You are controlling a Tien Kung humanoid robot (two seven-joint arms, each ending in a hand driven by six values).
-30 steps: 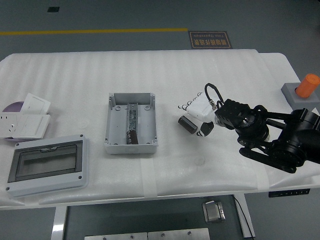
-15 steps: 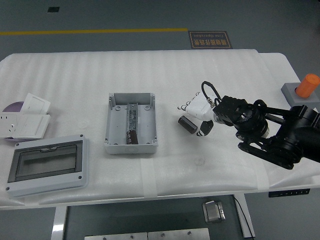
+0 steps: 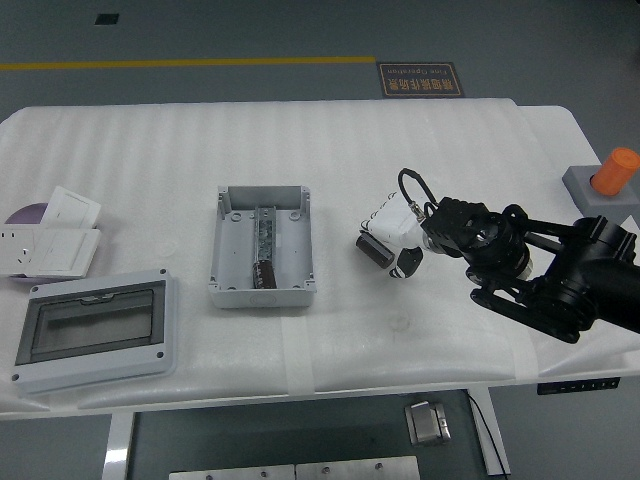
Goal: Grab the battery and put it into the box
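A dark cylindrical battery point(image 3: 374, 249) lies right of the open grey box point(image 3: 228, 250), about a hand's width from its right wall. My right hand point(image 3: 392, 240), with white fingers point(image 3: 385, 217) on a black arm, reaches in from the right and is still open around the battery, thumb on its near side. The battery is still on the table. Another dark battery point(image 3: 266, 272) lies inside the box, at the near end of its centre rail. The left arm is out of view.
A grey cover with a clear window point(image 3: 95, 330) lies at the front left. White switch plates point(image 3: 55, 240) and a purple disc point(image 3: 22, 212) sit at the left edge. An orange cylinder on a grey base point(image 3: 605, 180) stands at the right edge.
My right arm has shifted a little to the left and the wrist has turned. The battery has stayed between the fingers and has not moved.
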